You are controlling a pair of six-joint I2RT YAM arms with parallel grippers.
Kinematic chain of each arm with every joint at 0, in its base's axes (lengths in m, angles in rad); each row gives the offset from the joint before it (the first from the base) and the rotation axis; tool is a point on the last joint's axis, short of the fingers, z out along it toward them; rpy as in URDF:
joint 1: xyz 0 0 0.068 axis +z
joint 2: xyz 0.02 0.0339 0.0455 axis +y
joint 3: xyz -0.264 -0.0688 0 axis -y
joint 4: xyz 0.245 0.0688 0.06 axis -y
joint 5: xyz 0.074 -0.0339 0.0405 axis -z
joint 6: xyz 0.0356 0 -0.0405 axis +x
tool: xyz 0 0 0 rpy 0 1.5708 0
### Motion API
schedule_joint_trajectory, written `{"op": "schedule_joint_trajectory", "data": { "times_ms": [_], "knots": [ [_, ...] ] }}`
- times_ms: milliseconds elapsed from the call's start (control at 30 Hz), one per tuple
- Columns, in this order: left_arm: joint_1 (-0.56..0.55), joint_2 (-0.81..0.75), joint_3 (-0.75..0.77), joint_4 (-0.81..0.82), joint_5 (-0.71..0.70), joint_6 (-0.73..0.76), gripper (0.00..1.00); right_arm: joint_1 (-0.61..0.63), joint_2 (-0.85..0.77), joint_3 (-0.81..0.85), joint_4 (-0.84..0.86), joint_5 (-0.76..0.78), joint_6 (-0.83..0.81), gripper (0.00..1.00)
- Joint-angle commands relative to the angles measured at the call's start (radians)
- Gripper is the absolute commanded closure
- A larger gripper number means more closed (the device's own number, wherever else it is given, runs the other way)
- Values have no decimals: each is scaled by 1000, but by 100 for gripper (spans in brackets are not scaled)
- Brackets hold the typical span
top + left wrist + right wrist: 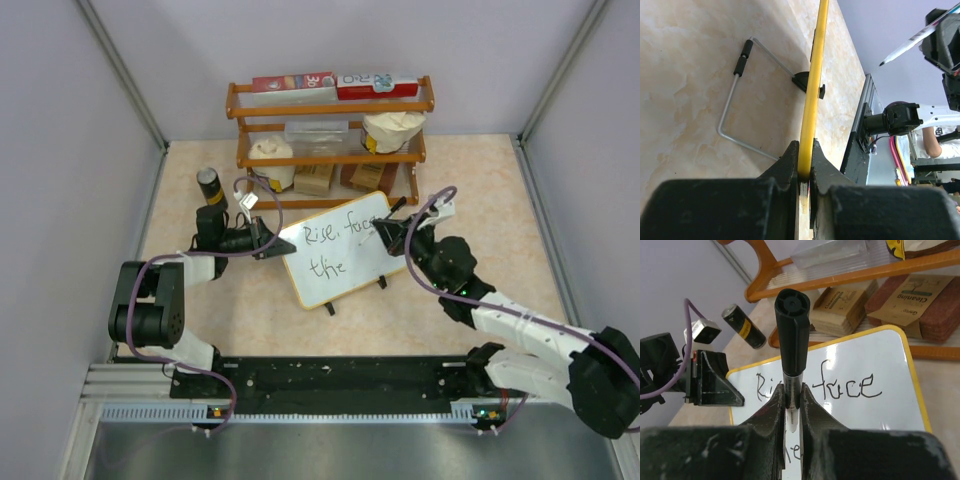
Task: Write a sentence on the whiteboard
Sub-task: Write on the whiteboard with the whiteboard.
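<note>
Wood-framed whiteboard [355,272]: is standing tilted on the table [480,190], mid-scene, just in front of the rack [330,158], with its written face turned towards the arms.
Sentence [325,238]: black handwriting is reading "Rise, face" along the upper line, with "the" sitting beneath it at the left.
Left gripper [278,243]: is pinching the board's left edge, fingers pressed onto either side of the frame, which is looking yellow in the wrist view.
Right gripper [792,399]: is clamping a marker [792,335] between its fingers and hanging over the board's right half.
Marker: its black butt end is pointing up at the right wrist camera. In the left wrist view the tip is showing clear of the board face, not touching it.
Wire stand [727,107]: is jutting out from the board's back and resting on the table, next to a black foot.
Rack: is carrying red-and-white boxes on top, with tubs and brown packets on the shelves below.
Black can [210,186]: is standing left of the rack, near the left gripper.
</note>
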Motion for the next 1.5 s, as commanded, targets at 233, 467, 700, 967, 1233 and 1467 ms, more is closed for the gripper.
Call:
{"op": "schedule_joint_trajectory", "data": {
  "times_ms": [233, 467, 700, 967, 1233, 1467],
  "knots": [
    [30, 37, -49, -72, -192, 96, 100, -62, -164, -4, -172, -98, -20, 100],
    [30, 34, -53, -66, -194, 94, 100, -74, -176, -24, -199, -85, -28, 100],
    [30, 33, -55, -61, -198, 93, 100, -74, -129, -10, -216, -93, -49, 100],
    [30, 31, -55, -55, -200, 90, 100, -74, -101, 2, -202, -95, -45, 100],
    [30, 25, -61, -48, -201, 87, 100, -74, -95, 10, -216, -87, -52, 100],
    [30, 23, -64, -45, -201, 87, 100, -74, -80, 8, -215, -84, -57, 100]
  ]
}}
